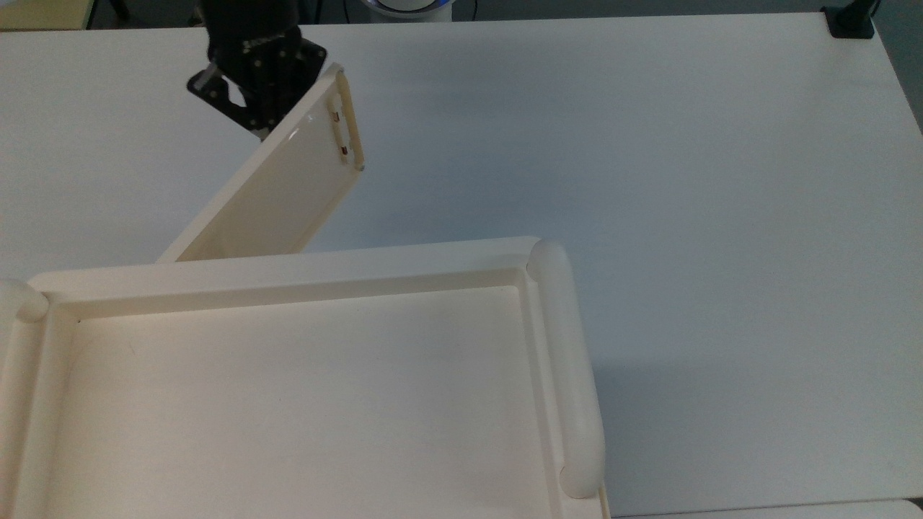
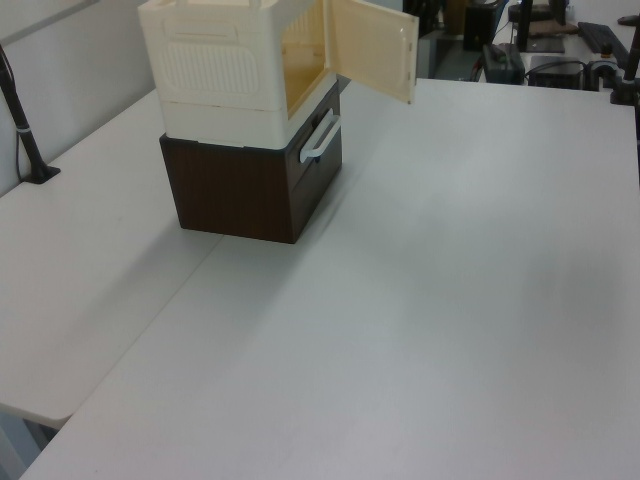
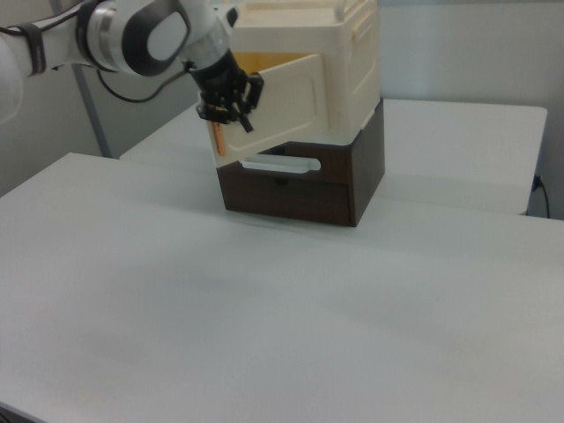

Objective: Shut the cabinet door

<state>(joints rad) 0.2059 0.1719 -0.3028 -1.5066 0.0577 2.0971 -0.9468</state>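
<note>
The cream cabinet (image 1: 288, 267) fills the top view's lower left, its recessed top edged by a rounded rail. Its cabinet door (image 1: 281, 187) stands half open, slanting up toward the top view's right, with two small copper marks near its free edge. My black gripper (image 1: 261, 130) is shut and presses against the door's outer face near that edge. In the right view the gripper (image 3: 238, 119) sits at the left end of the door (image 3: 286, 97), which angles out from the cabinet (image 3: 335, 53). The left view shows the door (image 2: 375, 45) swung partway in from the cabinet (image 2: 220, 70).
The cabinet rests on a dark brown drawer unit (image 3: 300, 189) with a white handle (image 3: 280, 164). A white table (image 1: 613, 144) stretches wide around it. A black clamp (image 1: 851, 21) sits at the top view's far right corner. A black pole (image 2: 25, 130) stands at the left view's left.
</note>
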